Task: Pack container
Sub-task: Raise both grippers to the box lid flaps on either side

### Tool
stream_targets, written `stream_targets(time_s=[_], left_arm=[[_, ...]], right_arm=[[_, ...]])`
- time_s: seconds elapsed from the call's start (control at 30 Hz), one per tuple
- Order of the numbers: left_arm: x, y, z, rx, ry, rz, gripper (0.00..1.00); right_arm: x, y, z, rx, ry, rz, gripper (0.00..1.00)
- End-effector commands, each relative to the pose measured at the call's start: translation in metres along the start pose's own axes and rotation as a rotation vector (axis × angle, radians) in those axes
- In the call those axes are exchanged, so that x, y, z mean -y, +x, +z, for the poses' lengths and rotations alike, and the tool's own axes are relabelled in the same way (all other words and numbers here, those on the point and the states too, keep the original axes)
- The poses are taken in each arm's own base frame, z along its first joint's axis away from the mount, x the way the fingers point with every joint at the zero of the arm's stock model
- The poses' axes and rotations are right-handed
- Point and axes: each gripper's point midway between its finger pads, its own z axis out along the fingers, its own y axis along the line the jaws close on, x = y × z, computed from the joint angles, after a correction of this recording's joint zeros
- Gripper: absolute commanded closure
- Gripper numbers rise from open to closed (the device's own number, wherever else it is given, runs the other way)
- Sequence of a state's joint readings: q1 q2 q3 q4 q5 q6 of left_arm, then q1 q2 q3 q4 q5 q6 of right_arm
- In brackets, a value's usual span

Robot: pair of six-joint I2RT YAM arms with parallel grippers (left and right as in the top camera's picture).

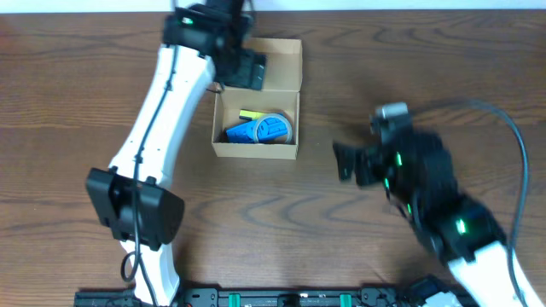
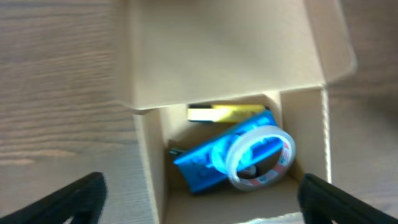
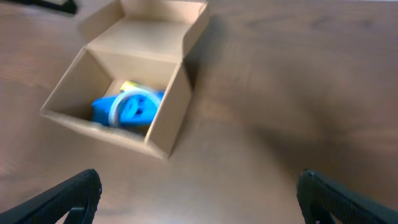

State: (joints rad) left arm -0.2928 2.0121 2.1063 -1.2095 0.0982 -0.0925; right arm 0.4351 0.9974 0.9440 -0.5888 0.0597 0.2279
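Note:
The tan cardboard container (image 1: pixel 256 149) stands open at the table's back centre, its flap lid (image 1: pixel 277 64) folded back. Inside lie a blue item (image 1: pixel 252 132), a clear tape roll (image 1: pixel 277 128) and a yellow item (image 1: pixel 250 114). The same contents show in the left wrist view: blue item (image 2: pixel 208 163), tape roll (image 2: pixel 261 155), yellow item (image 2: pixel 224 112). My left gripper (image 1: pixel 247 70) is open and empty above the container's lid (image 2: pixel 224 50). My right gripper (image 1: pixel 345 160) is open and empty over bare table to the right of the container (image 3: pixel 112 102).
The wooden table (image 1: pixel 409 68) surrounds the container. The left arm (image 1: pixel 162 119) stretches along the container's left side. The arm bases' black rail (image 1: pixel 281 298) runs along the front edge.

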Motion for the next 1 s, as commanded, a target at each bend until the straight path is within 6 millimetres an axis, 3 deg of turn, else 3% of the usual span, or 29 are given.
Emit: stream_targets(time_s=[0.0,0.03,0.07,0.13,0.2,0.27,0.3,0.47,0.6,0.97], left_arm=[[-0.025,-0.012,-0.02,0.048,0.055,-0.116,0.13],[-0.035,-0.014,-0.021,0.055,0.064,-0.147,0.17],[-0.044,-0.017,-0.022,0.065,0.075,-0.173,0.23],[-0.062,-0.025,-0.026,0.095,0.11,-0.228,0.36],[-0.082,-0.033,-0.029,0.13,0.132,-0.291,0.55],[-0.1,-0.04,-0.033,0.166,0.151,-0.349,0.88],[-0.106,-0.043,-0.034,0.178,0.162,-0.361,0.94],[-0.131,-0.057,-0.038,0.251,0.163,-0.392,0.94],[-0.137,-0.068,-0.026,0.275,0.163,-0.39,0.95],[-0.142,-0.072,0.066,0.164,0.264,-0.481,0.95]], right_arm=[[0.013,-0.031,0.021,-0.014,0.052,-0.063,0.01],[0.017,-0.038,0.029,-0.022,0.063,-0.061,0.01],[0.022,-0.044,0.037,-0.028,0.076,-0.057,0.14],[0.033,-0.056,0.055,-0.033,0.102,-0.037,0.57],[0.044,-0.063,0.072,-0.037,0.117,-0.017,0.83],[0.053,-0.068,0.089,-0.041,0.114,0.004,0.94],[0.056,-0.069,0.096,-0.044,0.105,0.02,0.99],[0.064,-0.067,0.129,-0.053,0.012,0.125,0.99],[0.068,-0.064,0.154,-0.05,-0.044,0.184,0.99],[0.059,-0.034,0.214,-0.114,-0.18,0.322,0.99]])
